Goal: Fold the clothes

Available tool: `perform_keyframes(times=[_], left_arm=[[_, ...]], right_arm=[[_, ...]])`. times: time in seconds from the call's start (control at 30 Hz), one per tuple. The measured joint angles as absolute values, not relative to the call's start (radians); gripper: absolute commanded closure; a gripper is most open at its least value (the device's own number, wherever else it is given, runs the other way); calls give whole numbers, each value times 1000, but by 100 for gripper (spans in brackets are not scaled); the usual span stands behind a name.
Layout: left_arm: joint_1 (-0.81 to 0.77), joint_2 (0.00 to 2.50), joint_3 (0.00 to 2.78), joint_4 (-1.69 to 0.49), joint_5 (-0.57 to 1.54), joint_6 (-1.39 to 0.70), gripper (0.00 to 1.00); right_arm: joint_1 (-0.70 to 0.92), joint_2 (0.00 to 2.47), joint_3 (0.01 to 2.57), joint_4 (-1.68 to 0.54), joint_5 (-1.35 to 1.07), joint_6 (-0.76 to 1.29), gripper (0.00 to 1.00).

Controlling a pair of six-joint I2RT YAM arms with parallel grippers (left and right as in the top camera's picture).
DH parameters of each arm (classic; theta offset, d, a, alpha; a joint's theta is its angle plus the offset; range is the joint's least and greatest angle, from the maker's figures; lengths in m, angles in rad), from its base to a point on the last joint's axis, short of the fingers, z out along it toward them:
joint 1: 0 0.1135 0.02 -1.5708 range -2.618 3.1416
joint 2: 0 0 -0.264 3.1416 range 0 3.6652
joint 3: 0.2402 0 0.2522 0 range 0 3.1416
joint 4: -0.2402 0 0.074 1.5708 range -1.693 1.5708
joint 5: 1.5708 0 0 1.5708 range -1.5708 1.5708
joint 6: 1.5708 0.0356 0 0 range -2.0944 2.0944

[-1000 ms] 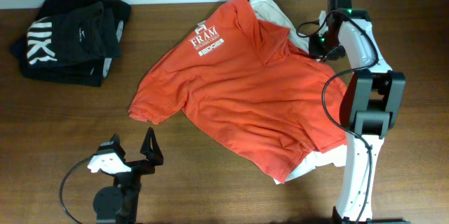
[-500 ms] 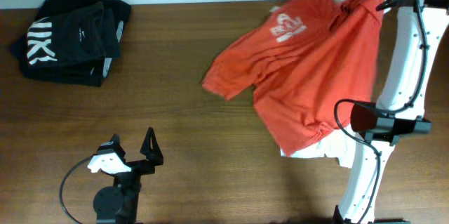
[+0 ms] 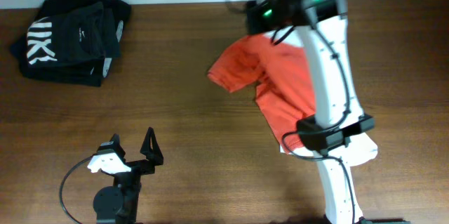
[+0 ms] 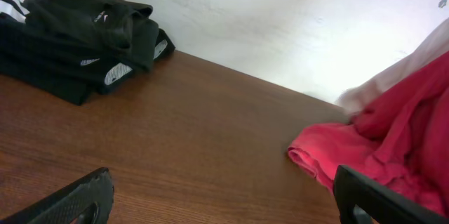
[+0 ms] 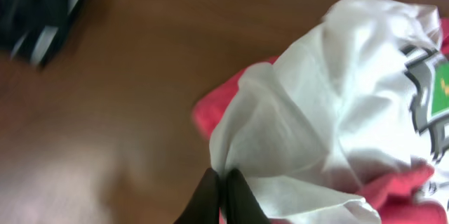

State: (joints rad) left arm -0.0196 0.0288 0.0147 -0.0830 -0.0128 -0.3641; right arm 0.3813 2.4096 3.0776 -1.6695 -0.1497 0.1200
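R gripper [image 5: 223, 182] is pinched tight on a fold of white cloth [image 5: 316, 90]. Red shirt [image 3: 273, 76] lies bunched, upper centre of the overhead view. L gripper [image 3: 133, 155] sits open at lower left, well apart. Risk imo: the thin pinch slips, or both garments drag together & tangle. Black shirts [image 3: 66, 38] at upper left look safe.

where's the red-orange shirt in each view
Overhead: red-orange shirt centre-right, bunched up.
Left wrist: right edge, lower half.
Right wrist: middle and lower right, peeking from behind the white shirt.
Shared landmark: black shirts, upper left in every view.
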Motion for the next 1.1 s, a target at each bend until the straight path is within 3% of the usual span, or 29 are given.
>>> perform_keyframes(times=[0.03, 0.07, 0.2, 0.3, 0.53, 0.6, 0.73, 0.9, 1.1], left_arm=[[-20, 29, 15, -83, -12, -364, 1], [-20, 29, 15, -83, -12, -364, 1], [-20, 29, 15, -83, -12, -364, 1], [-20, 29, 15, -83, -12, -364, 1], [-20, 29, 15, -83, -12, -364, 1], [-20, 28, 15, -83, -13, -364, 1], [-20, 28, 15, -83, -12, -364, 1], [-20, 28, 15, -83, -13, -364, 1], [-20, 29, 15, -83, -13, -364, 1]], right_arm=[[430, 2410, 3077, -1686, -152, 118, 11], [501, 2410, 3078, -1692, -155, 114, 1], [556, 2410, 3078, -1692, 17, 107, 1], [408, 2409, 3044, -1691, 95, 137, 1], [192, 2454, 2459, -1301, 58, 129, 0], [146, 2458, 2307, -1206, -1, 99, 23], [142, 2458, 2238, -1126, -16, 76, 94], [143, 2462, 2270, -1187, 38, 75, 96], [141, 2469, 2752, -1451, 44, 77, 96]])
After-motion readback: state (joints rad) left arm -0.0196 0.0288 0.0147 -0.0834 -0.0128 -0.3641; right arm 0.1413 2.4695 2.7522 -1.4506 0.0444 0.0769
